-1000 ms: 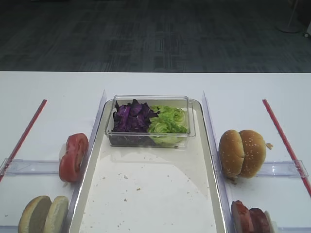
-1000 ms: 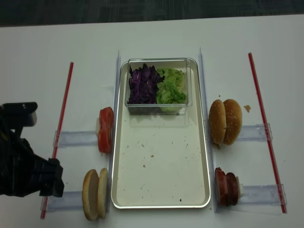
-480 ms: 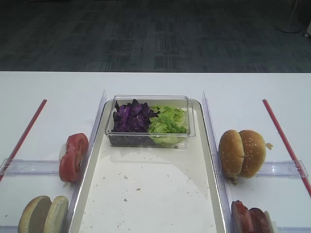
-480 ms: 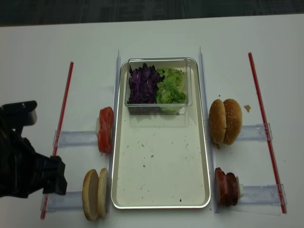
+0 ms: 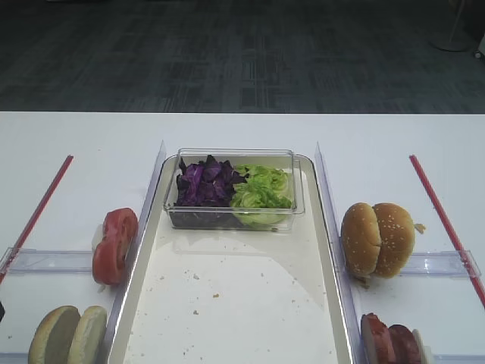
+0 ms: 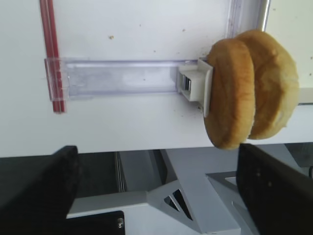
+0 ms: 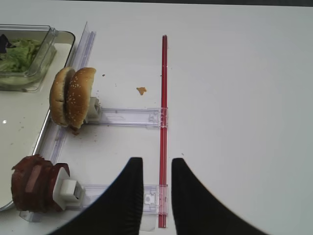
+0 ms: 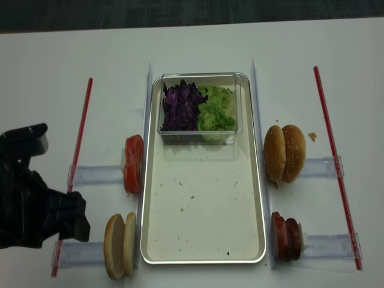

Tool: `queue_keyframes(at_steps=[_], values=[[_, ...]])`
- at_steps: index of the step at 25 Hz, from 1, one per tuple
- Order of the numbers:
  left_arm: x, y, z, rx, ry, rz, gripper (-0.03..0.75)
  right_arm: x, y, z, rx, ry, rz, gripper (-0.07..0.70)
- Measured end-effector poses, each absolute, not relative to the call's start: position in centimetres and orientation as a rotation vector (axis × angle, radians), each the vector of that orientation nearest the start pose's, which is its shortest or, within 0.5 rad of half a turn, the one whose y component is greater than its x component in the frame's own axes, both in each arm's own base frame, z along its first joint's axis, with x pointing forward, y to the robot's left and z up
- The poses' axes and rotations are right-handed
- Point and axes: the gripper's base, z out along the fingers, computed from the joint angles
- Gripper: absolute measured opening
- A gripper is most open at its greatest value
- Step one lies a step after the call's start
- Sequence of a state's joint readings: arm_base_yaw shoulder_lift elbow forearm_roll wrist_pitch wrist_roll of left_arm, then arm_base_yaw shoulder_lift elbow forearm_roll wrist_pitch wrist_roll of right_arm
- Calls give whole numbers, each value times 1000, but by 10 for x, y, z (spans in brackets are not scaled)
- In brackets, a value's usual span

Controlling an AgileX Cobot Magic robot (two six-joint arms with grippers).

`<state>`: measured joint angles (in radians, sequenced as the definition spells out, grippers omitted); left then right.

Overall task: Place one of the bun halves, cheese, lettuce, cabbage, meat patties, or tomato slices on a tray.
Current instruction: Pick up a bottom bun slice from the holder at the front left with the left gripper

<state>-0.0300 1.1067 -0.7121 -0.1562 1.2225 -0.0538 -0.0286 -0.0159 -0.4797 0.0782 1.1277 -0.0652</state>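
Two plain bun halves (image 6: 249, 93) (image 8: 120, 245) stand on edge left of the tray's (image 8: 204, 257) near corner. My left gripper (image 6: 156, 191) is wide open and empty, just short of them at the table's near edge; its arm (image 8: 30, 204) is at the left. Tomato slices (image 8: 133, 163) stand further up the tray's left side. Cabbage (image 8: 182, 105) and lettuce (image 8: 216, 108) fill a clear box at the tray's far end. Meat patties (image 7: 34, 188) (image 8: 287, 235) stand right of the tray. My right gripper (image 7: 156, 161) hovers partly open and empty, short of a red strip. Cheese is out of view.
Sesame-seeded buns (image 8: 284, 153) stand on a clear holder right of the tray. Red strips (image 8: 77, 162) (image 8: 336, 162) run along both sides of the table. Clear plastic rails (image 8: 96, 175) hold each food stack. A crumb (image 7: 141, 90) lies near the right strip.
The left arm has crept a little to the right, toward the bun halves. Nothing else has moved.
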Motion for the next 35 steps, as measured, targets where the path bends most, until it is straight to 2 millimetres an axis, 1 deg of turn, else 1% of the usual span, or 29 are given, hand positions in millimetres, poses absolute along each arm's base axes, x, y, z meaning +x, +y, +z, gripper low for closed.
queue_keyframes(at_steps=[6,14,22,25,30,32,35], values=[[162,-33,260,-34,3057,-250,598,-8,7,266,-43,2113,40,193],[155,-59,261,51,3078,-265,598,-8,7,266,-43,2113,40,193],[145,-81,262,132,3093,-273,598,-8,7,266,-45,2113,39,193],[145,-90,257,172,3126,-259,598,-8,7,266,-45,2113,39,193],[151,-111,240,260,3218,-196,598,-8,7,266,-45,2113,39,193],[154,-120,238,287,3231,-182,598,-8,7,266,-45,2113,39,193],[161,-131,242,289,3221,-189,598,-8,7,266,-45,2113,39,193]])
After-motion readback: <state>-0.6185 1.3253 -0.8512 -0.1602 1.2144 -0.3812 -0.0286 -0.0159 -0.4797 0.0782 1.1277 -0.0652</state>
